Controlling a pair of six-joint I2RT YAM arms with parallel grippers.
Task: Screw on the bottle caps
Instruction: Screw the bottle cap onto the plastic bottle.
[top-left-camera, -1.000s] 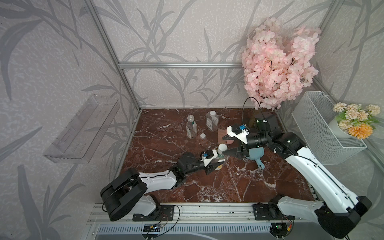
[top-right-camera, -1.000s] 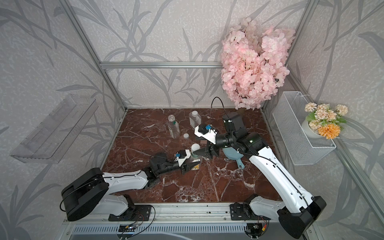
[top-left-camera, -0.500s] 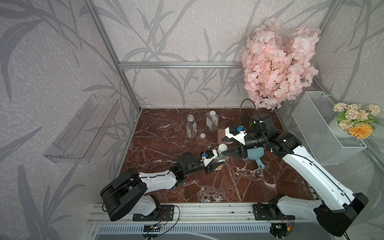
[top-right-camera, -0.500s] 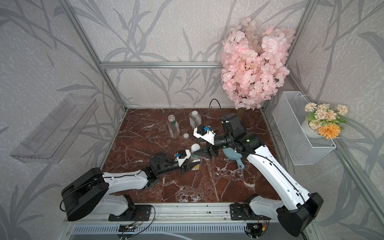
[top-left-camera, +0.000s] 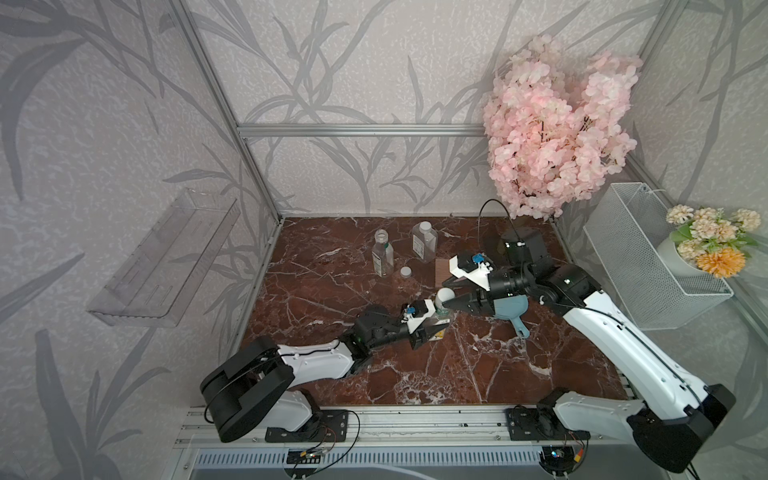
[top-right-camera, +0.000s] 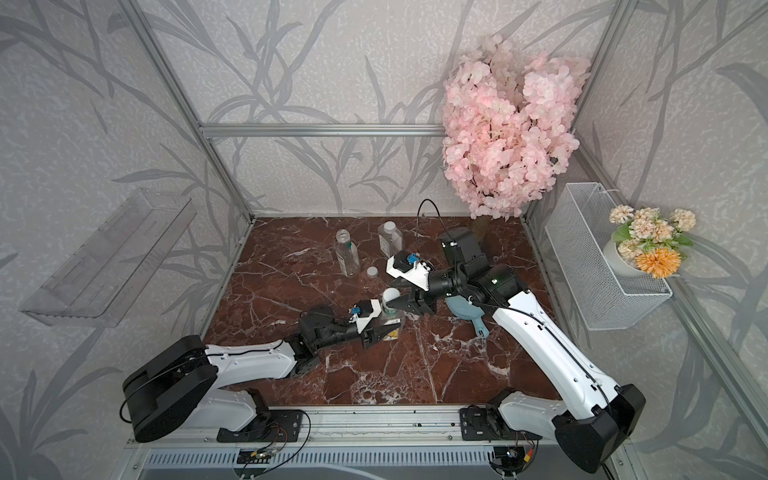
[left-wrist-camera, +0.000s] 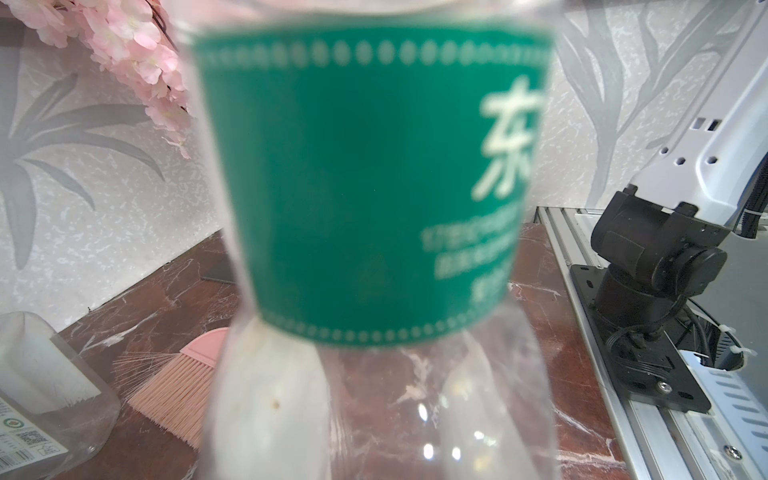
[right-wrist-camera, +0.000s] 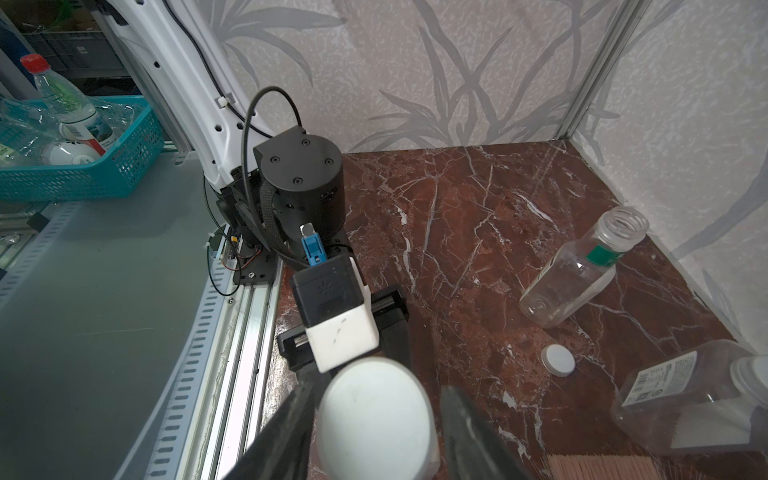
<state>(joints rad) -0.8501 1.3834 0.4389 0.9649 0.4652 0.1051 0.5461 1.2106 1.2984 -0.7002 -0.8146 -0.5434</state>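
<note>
- Nearest, over the middle of the red-brown marble worktop (top-left-camera: 332, 291): left gripper (top-left-camera: 436, 329), clamped on the near bottle (left-wrist-camera: 365, 187).
- A clear round bottle with a green label, held upright; so close in the left wrist view that it looks blurry and fills most of the picture.
- On that bottle's neck: the top cap (top-left-camera: 444, 295), small, round and white. Cannot tell how far it is screwed down.
- Around the top cap: right gripper (right-wrist-camera: 376, 386), one dark finger on each side and very close to the cap. Cannot tell if squeezing it or only next to it.
- Just behind the right gripper, partly under the arm: a blue dustpan (top-left-camera: 511, 309), lying flat.
- A bit farther back: the loose cap (top-left-camera: 405, 272), white, flat on the worktop, alone, just beside the open bottle (top-left-camera: 383, 257).
- Open bottle: round and clear with a green band, nothing on its neck, standing upright.
- Near the loose cap, toward the right arm: a small brush (left-wrist-camera: 166, 386) with pale bristles, lying down.
- Beside the open bottle, close to the back wall: the square bottle (top-left-camera: 424, 245), white label, white cap already on top, upright.
- Farthest, in the back corner: pink blossoms (top-left-camera: 557, 137).
</note>
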